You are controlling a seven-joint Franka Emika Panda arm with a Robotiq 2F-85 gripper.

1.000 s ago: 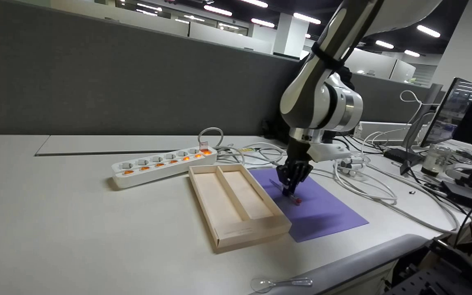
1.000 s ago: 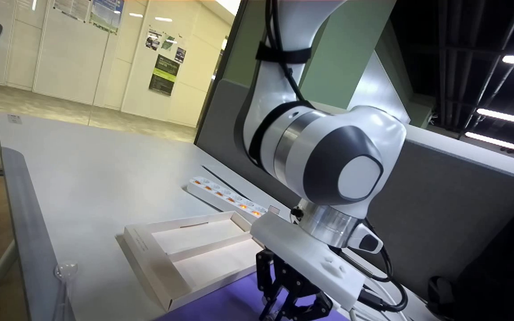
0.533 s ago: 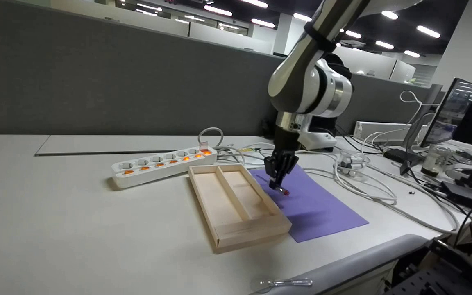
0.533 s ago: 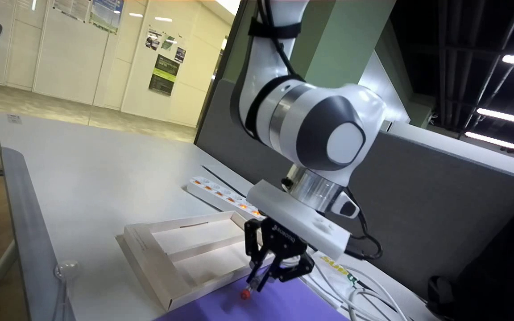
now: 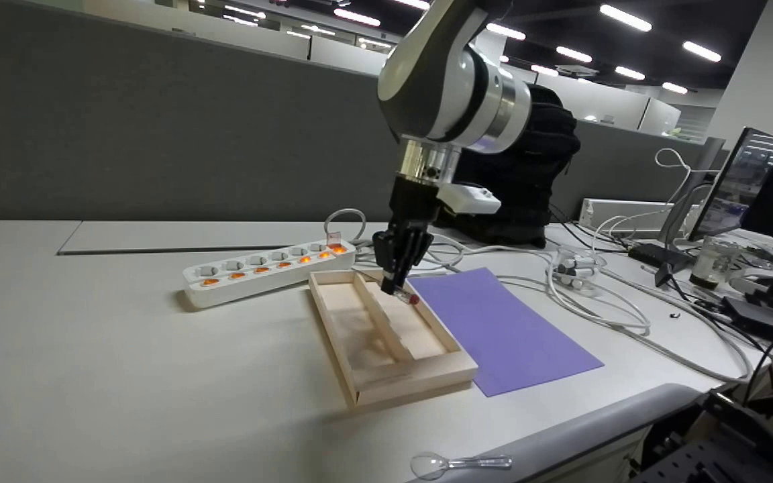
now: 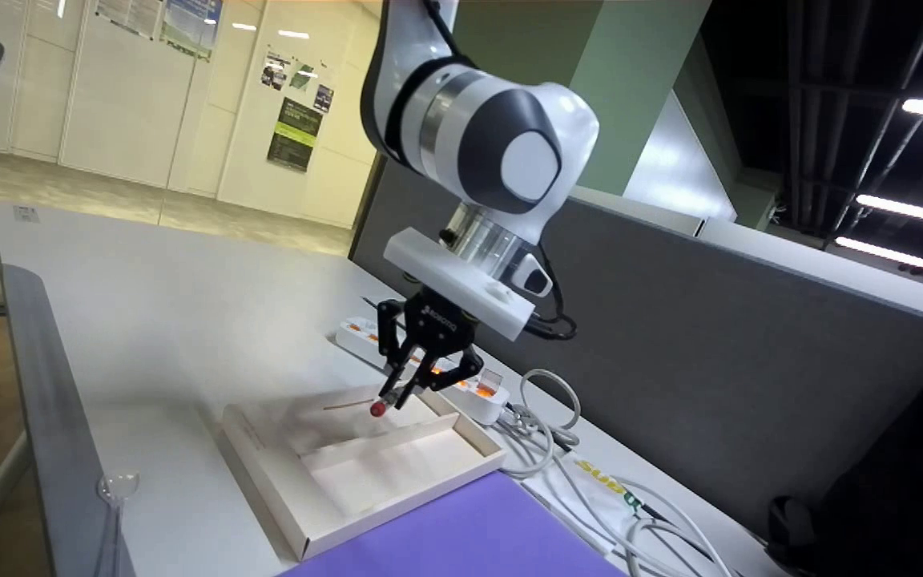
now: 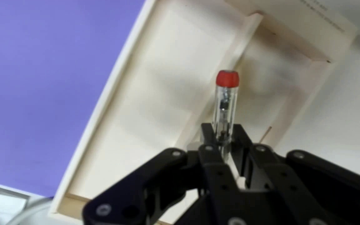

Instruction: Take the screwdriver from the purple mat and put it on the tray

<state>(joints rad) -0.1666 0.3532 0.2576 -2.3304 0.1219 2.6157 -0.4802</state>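
White plastic marked the left end of the row in an exterior view: a power strip (image 5: pixel 272 282), near the tray (image 5: pixel 413 373). Tray came next: light wood, shallow, a divider (image 7: pixel 245 39) parting two long compartments. Above it hung the screwdriver (image 7: pixel 225 103), red cap and clear handle showing in all three views, the shaft hard to make out. Gripper (image 7: pixel 222 134): jaws clamped on the handle from both sides. Screwdriver appeared clear of the wood, judging by the soft shadow beneath; which compartment it was over could not be told, since in the wrist view the handle crossed the line of the divider at an angle. Step in hand, as judged: placing, with the pick done and the lowering not yet made. Next move called for settling on one compartment, turning the wrist until the handle ran along the divider, coming down, and parting the jaws only close to the tray floor. Likely risk: shaft or handle catching on the divider and tipping. Rightmost of the set, the purple mat (image 5: pixel 507 329) lay flat just beside the tray, no tool seen on it, in keeping with a finished pick
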